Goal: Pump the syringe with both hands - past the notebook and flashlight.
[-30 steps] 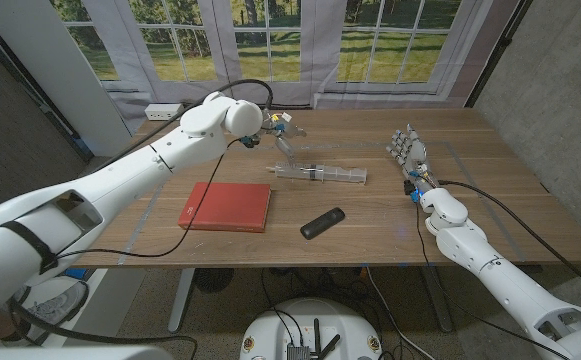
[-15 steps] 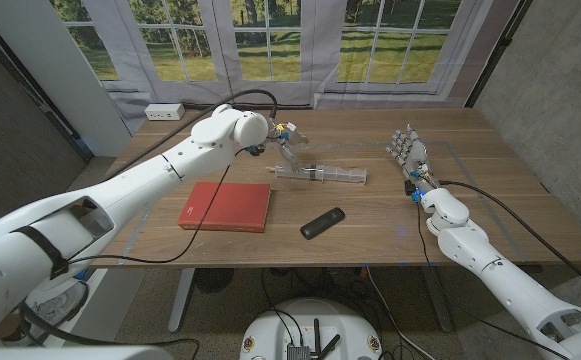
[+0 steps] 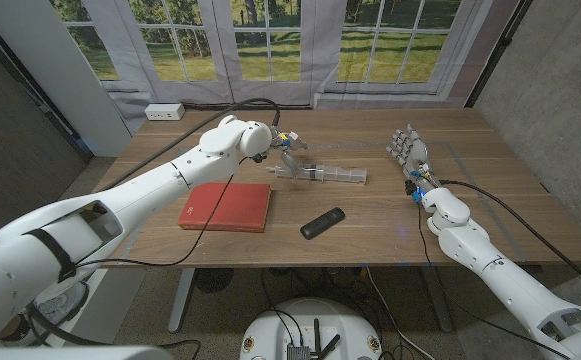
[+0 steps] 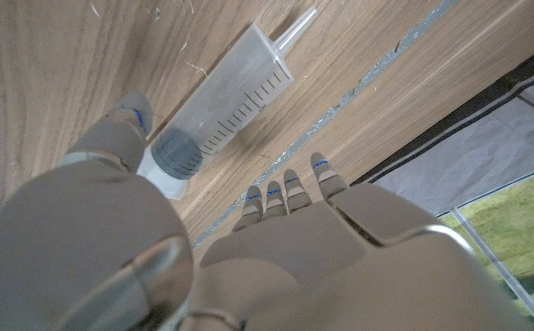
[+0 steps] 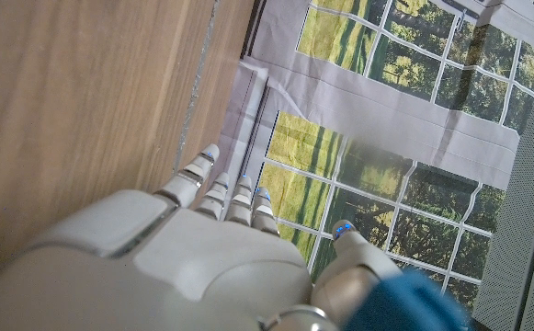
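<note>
A clear plastic syringe [image 3: 322, 174] lies on the wooden table [image 3: 490, 190] beyond the red notebook [image 3: 225, 206] and the black flashlight [image 3: 322, 222]. My left hand [image 3: 286, 142] hovers over the syringe's left end with its fingers spread, holding nothing. In the left wrist view the syringe [image 4: 225, 110] points its nozzle away from my left hand [image 4: 276, 239], and the thumb sits beside the grey plunger seal [image 4: 176, 153]; I cannot tell if it touches. My right hand [image 3: 407, 150] stands at the table's right with its fingers up and apart, well clear of the syringe. The right wrist view has that hand [image 5: 202, 248] empty.
A white power strip [image 3: 164, 111] lies at the back left corner. A black cable [image 3: 255, 101] arcs over the table behind my left arm. Windows and a curtain stand just past the far edge.
My left hand has moved down towards the syringe's left end. The right hand, notebook and flashlight have stayed put.
</note>
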`<action>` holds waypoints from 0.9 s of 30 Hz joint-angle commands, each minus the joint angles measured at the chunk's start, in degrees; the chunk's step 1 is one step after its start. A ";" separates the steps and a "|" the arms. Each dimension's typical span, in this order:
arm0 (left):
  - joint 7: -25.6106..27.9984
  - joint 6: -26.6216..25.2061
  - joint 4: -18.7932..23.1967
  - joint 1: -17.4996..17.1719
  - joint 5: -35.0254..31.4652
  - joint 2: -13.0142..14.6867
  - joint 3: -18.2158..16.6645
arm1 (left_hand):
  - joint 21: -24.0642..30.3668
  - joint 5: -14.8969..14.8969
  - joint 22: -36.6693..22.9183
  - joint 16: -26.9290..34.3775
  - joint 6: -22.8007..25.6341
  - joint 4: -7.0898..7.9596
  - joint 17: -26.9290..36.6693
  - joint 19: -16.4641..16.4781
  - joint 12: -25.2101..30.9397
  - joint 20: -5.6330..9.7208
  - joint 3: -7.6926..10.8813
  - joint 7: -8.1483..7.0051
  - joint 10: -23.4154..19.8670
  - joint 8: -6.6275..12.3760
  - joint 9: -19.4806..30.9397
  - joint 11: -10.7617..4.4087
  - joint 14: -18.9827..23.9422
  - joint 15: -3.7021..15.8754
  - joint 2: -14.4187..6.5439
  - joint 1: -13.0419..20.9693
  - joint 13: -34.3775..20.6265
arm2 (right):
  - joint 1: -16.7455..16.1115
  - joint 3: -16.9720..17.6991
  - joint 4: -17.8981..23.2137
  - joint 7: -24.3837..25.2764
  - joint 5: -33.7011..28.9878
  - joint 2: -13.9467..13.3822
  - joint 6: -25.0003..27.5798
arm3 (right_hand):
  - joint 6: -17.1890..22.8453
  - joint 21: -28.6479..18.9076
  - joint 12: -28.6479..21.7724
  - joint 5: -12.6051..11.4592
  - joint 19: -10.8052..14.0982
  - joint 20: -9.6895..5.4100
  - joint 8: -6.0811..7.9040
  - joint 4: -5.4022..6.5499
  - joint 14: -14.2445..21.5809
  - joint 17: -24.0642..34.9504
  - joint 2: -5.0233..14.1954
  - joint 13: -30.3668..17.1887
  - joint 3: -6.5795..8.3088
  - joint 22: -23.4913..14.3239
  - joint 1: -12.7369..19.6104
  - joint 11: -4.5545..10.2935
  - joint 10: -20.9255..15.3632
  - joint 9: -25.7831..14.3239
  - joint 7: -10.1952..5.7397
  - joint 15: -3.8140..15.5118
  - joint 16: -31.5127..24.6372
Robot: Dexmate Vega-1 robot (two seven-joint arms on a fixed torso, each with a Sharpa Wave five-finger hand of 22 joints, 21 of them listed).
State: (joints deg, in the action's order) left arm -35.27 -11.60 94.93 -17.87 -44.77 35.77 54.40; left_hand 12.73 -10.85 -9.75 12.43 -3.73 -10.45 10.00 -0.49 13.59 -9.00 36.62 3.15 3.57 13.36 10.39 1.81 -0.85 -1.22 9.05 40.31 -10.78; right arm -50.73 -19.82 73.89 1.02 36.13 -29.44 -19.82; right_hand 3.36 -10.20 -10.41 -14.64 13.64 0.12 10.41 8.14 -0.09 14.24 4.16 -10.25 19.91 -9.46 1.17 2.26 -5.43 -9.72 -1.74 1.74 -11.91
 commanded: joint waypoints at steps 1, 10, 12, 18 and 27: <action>3.39 0.74 -3.94 -0.03 -1.25 -1.50 1.47 | 0.33 -0.12 -0.21 0.59 0.90 -0.03 0.24 1.32 0.41 -0.12 -0.31 -0.10 -1.16 0.55 0.19 -0.58 1.67 0.92 -0.03 1.16 -0.20 | 0.50 -0.05 -0.29 0.11 -0.14 -0.01 0.30 | 0.30 -0.37 -0.29 -0.27 0.00 0.38 0.20 0.02 -0.33 0.08 1.90 -0.15 0.19 -0.18 -0.19 0.32 0.02 -0.26 -0.33 0.18 -0.30; 6.85 1.14 -5.82 -0.51 -1.81 -2.12 2.10 | 0.66 -0.04 -0.17 0.67 5.15 -0.03 0.21 6.44 1.11 3.15 -1.77 -0.51 -5.85 1.73 0.20 -2.24 6.49 3.44 0.41 3.53 -0.24 | 0.36 0.02 0.08 0.30 -0.17 -0.25 0.58 | 0.30 -0.39 -0.28 -0.27 -0.06 0.57 0.20 0.05 -0.36 0.08 1.92 -0.15 0.18 -0.18 -0.21 0.36 0.06 -0.26 -0.41 0.04 -0.32; 7.20 0.71 -5.88 -0.76 -1.72 -2.28 2.03 | 0.67 0.02 -0.16 0.77 6.43 -0.02 0.19 7.99 1.26 4.12 -2.43 -0.81 -7.37 2.05 0.20 -2.93 8.32 4.27 0.56 4.22 -0.25 | 0.33 0.05 0.10 0.31 -0.10 -0.24 0.60 | 0.28 -0.41 -0.29 -0.27 -0.03 0.54 0.19 0.05 -0.36 0.09 1.92 -0.15 0.18 -0.19 -0.21 0.39 0.05 -0.26 -0.43 0.01 -0.33; 8.24 0.48 -5.42 -1.02 -2.70 -2.07 2.46 | 0.24 0.10 -0.15 0.91 9.98 0.08 0.12 9.91 1.75 5.71 -3.91 -1.63 -11.28 2.98 0.14 -4.58 12.07 5.34 0.61 5.49 -0.22 | 0.17 0.06 0.18 0.35 -0.07 -0.24 0.56 | 0.28 -0.42 -0.28 -0.26 -0.07 0.82 0.19 0.07 -0.38 0.10 1.93 -0.15 0.16 -0.19 -0.24 0.41 0.08 -0.26 -0.42 0.04 -0.36; 10.98 -0.52 -5.12 -2.28 -4.25 -2.19 2.71 | 0.28 0.04 -0.18 1.48 16.28 0.23 0.07 15.40 2.23 8.39 -6.69 -3.44 -18.68 4.19 0.11 -7.44 20.30 8.80 0.24 8.03 -0.13 | -0.39 0.25 0.73 0.58 0.05 -0.44 0.60 | 0.32 -0.44 -0.30 -0.26 -0.10 1.06 0.21 0.12 -0.31 0.14 1.95 -0.15 0.13 -0.19 -0.28 0.61 0.06 -0.26 -0.55 -0.05 -0.44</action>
State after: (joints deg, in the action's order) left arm -27.34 -11.10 89.75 -18.89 -47.46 33.73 56.67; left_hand 12.92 -10.85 -9.74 13.40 10.54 -10.26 10.00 13.17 15.27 -1.22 30.54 0.00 -12.57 16.96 10.40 -4.95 17.04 2.30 9.32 47.19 -10.78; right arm -50.58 -19.79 74.07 1.32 36.04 -29.65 -19.32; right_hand 3.58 -10.21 -10.41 -14.64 13.33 0.85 10.41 8.14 -0.08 14.25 4.16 -10.25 19.91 -9.46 1.16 2.58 -5.11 -9.72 -1.95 1.74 -11.91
